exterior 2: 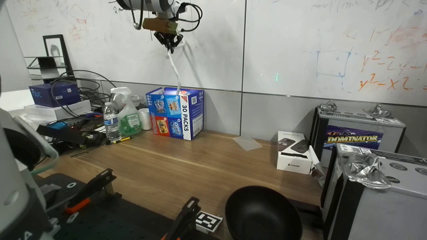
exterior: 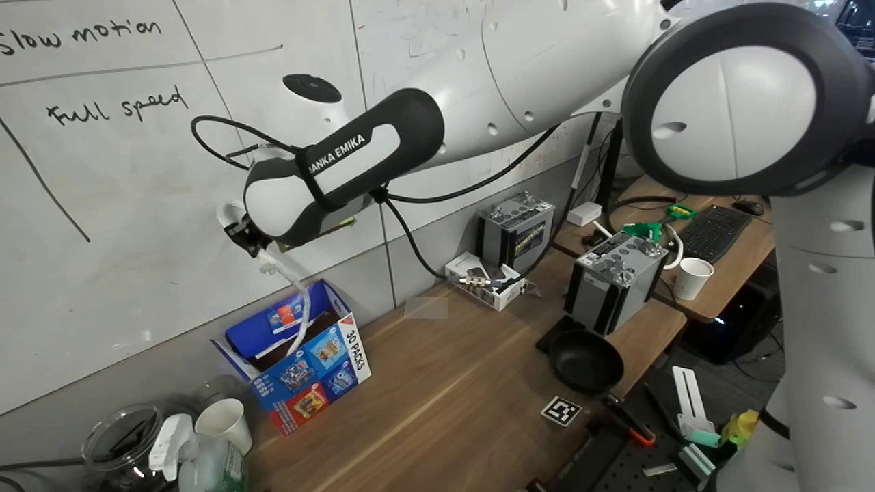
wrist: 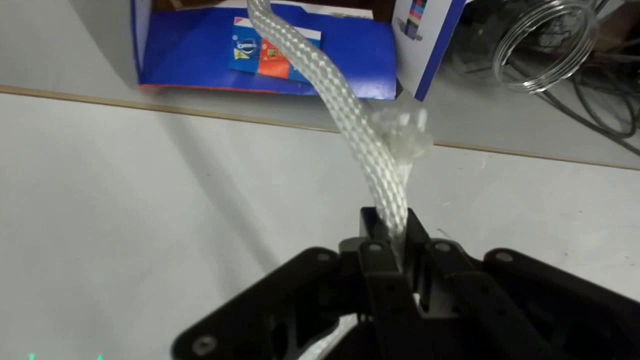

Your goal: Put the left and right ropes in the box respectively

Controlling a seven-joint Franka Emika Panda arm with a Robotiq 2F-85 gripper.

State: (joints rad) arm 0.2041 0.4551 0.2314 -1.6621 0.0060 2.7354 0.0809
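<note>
Whiteboard (exterior 2: 293, 50) behind, wooden worktop (exterior 2: 200, 160) below. Grips a white rope (wrist: 345, 105) in the closed claw (wrist: 392, 222), well above the blue box (exterior 2: 173, 115) — presumably to feed the limp length down inside rather than drape it over the rim. Runs down into the box's mouth, lower end out of sight. Cannot tell whether left or right, nor spot the second rope. Just beside the box, paper cup (exterior 2: 145, 119) and spray bottle (exterior 2: 130, 123); likelier to snag — the rear flap (wrist: 190, 55), leaning outward. Well apart, out of the way: black pan (exterior 2: 263, 213).
</note>
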